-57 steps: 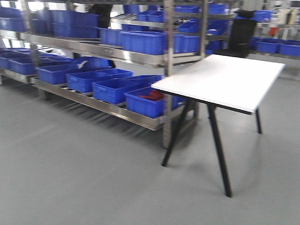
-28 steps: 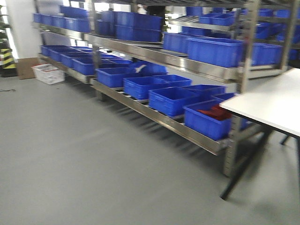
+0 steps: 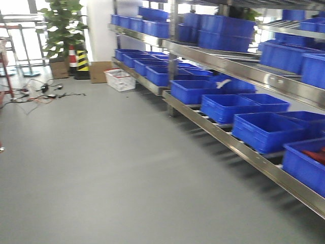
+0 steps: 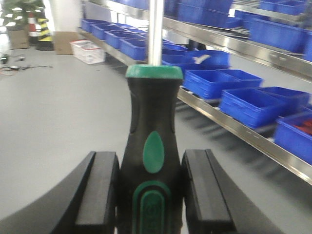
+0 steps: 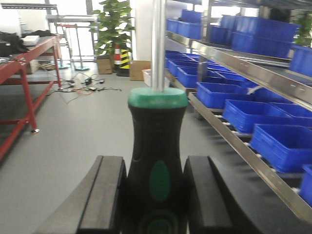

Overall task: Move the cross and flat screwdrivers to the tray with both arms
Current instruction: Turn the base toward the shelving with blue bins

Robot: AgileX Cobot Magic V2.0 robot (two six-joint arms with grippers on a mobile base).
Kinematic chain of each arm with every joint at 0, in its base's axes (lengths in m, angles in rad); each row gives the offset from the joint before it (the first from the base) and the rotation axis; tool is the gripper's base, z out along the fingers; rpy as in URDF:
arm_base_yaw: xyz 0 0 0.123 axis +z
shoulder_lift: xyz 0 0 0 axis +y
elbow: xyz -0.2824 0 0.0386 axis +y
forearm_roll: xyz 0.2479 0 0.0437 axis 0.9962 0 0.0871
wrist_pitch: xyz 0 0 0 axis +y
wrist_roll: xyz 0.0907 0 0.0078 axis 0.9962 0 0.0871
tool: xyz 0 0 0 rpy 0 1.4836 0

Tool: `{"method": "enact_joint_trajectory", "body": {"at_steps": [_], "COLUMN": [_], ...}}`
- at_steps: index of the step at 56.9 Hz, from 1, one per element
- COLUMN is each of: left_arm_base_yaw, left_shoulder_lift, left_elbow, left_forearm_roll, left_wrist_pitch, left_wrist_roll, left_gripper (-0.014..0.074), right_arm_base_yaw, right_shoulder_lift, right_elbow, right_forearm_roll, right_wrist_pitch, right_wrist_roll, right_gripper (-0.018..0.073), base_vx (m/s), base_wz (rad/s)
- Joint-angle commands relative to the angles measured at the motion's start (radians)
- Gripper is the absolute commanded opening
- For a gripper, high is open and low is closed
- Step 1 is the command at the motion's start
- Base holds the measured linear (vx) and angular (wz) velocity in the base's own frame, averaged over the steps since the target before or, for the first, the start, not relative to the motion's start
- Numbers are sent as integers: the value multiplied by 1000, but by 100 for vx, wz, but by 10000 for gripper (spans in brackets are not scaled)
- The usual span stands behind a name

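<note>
**Operator:** As far as the left wrist feed shows me, my left end effector (image 4: 151, 192) is clamped on a screwdriver (image 4: 154, 156). It has a black handle with green inlays and a green collar, pinched between the two black fingers (image 4: 100, 190). Its steel shaft (image 4: 155, 29) runs straight up to 12 o'clock and out of frame.

**Desk:** Cross or flat?

**Operator:** I cannot tell; the top edge cuts off the tip. It is the same on the right. My right end effector (image 5: 155, 195) grips a second screwdriver (image 5: 157, 161) of the same look, handle upright between the pads, shaft leaving at 12 o'clock.

**Desk:** What's around you?

**Operator:** On the front camera I see grey floor (image 3: 101, 168) and a steel rack (image 3: 244, 71) of blue bins (image 3: 228, 107) running from 4 o'clock up to 12 o'clock. One bin at 4 o'clock holds something red (image 3: 316, 155); I can't make out what. A potted plant (image 3: 63, 23) stands at 11 o'clock. Near it, at the rack's far end, are a yellow-and-black striped post (image 3: 82, 62), a cardboard box (image 3: 100, 72) and a white crate (image 3: 120, 80). On the right wrist feed a red-framed bench (image 5: 36, 51) sits at 9 o'clock with dark gear on top.
</note>
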Motion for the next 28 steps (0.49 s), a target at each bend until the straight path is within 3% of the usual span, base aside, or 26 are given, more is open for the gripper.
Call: {"method": "enact_joint_trajectory", "body": {"at_steps": [1, 28], "left_arm_base_yaw": [3, 3], "left_shoulder_lift": [-3, -3], "left_elbow": [-26, -26], "left_forearm_roll": [-11, -11], "left_wrist_pitch": [-91, -91], "left_wrist_roll": [0, 0], "left_gripper": [-6, -6], "right_arm_base_yaw": [-2, -2], "right_shoulder_lift": [6, 6], "right_elbow": [-27, -27], "right_forearm_roll": [6, 6], "right_wrist_pitch": [-95, -96], "right_wrist_roll": [-4, -4], "right_gripper": [-8, -8], "base_vx": [57, 59], "base_wz": [44, 30]}}
